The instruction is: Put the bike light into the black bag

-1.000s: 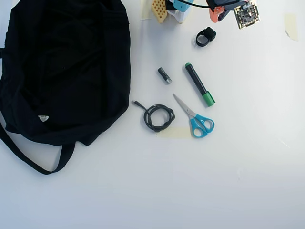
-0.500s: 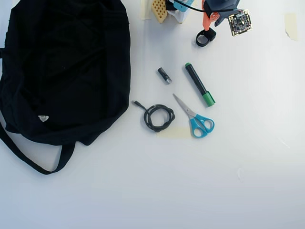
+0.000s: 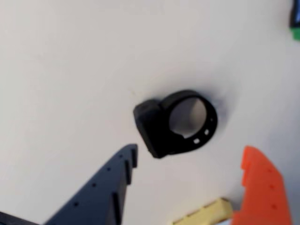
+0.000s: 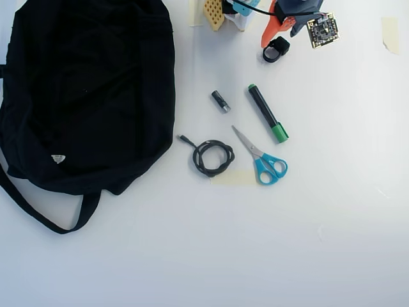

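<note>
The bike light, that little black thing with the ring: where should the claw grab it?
Probably the chunky body of the bike light, not the thin strap loop. It lies flat on the table, so coming straight down works, with the open gripper straddling the block.

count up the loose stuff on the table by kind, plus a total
bag: 1
bike light: 1
marker: 1
scissors: 1
coiled cable: 1
small black cylinder: 1
total: 6
</note>
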Available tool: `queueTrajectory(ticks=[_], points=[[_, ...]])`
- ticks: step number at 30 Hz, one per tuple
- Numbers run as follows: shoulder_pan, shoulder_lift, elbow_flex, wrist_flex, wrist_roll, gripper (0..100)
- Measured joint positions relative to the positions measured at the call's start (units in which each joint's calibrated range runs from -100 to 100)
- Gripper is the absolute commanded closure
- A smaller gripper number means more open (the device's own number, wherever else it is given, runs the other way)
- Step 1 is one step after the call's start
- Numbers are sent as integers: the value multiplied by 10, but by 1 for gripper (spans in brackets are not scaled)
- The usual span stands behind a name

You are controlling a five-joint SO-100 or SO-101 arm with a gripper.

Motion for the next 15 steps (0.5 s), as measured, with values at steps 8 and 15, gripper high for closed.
queueTrajectory(ticks=[8, 15], points=[[0, 1, 2, -7, 0, 71], [0, 1, 2, -7, 0, 71]])
